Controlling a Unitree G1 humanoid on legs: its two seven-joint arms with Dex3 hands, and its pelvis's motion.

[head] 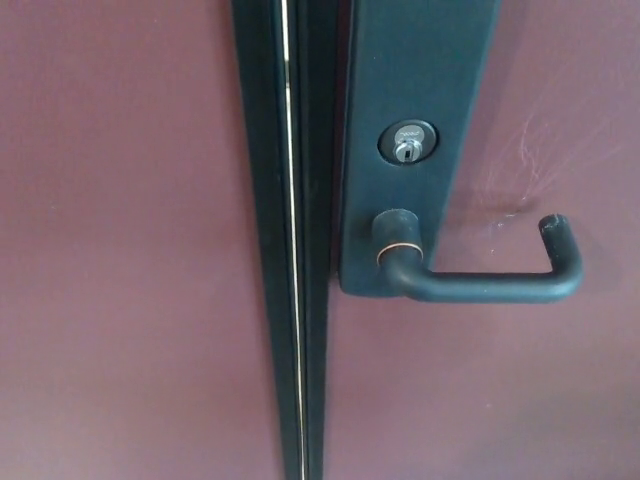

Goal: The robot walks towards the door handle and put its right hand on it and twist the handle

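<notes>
Facing a maroon door (130, 250) at close range, the robot's head camera takes in the dark lever door handle (490, 285), which lies level across the right of the frame, its free end hooked upward at the far right. Neither the right hand nor the left shows in the picture, so how far either is open, or whether it holds anything, cannot be told. The handle springs from a round collar with a thin copper ring (398, 247), set at the foot of a long black plate (415, 70); a silver key cylinder (407, 146) sits just above it. A level lever fits a handle awaiting a grip as well as one already turned and sprung back. A good grip would likely close over the straight bar well out from the collar, inside the hooked end, for leverage. The door face is flat and matt, with pale scuffs (525, 160) near the plate. A black seam with a bright line (290, 240) runs down beside it; little else of the room shows.
</notes>
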